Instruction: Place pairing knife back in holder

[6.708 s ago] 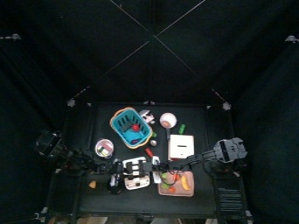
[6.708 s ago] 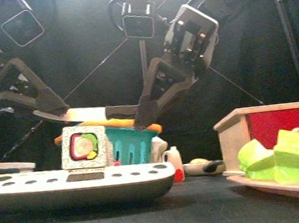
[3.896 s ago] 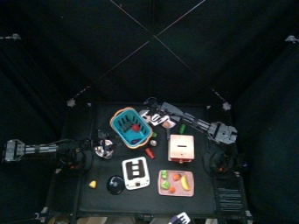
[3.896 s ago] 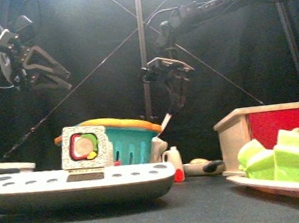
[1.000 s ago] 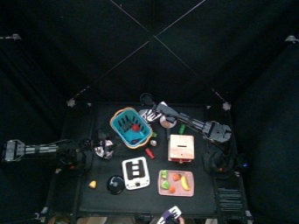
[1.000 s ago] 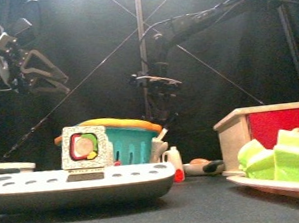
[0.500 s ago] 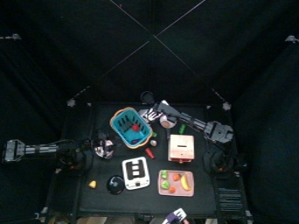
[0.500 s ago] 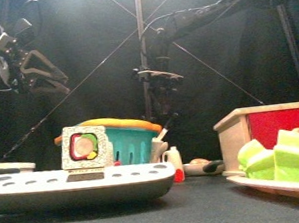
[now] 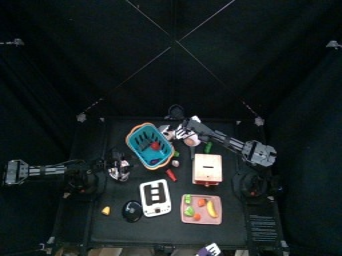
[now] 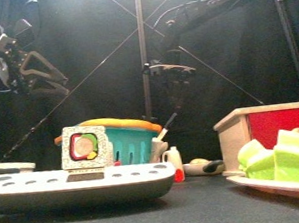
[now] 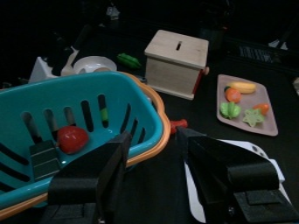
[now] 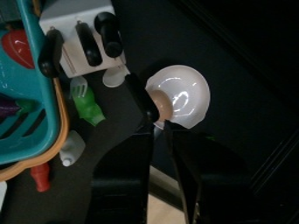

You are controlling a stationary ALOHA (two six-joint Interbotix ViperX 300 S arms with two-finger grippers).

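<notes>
Black jaws of the right hand stand half open about one small black handle, seemingly the paring knife, held above the bench just past the teal basket. Directly under the hand lies one white bowl, near the basket. One white knife holder stands beside the basket's rim with three black handles in it. One green piece lies against the basket's wall. The left hand hangs over the basket's near rim, jaws wide and empty. Beyond the basket are one wooden box and one plate.
</notes>
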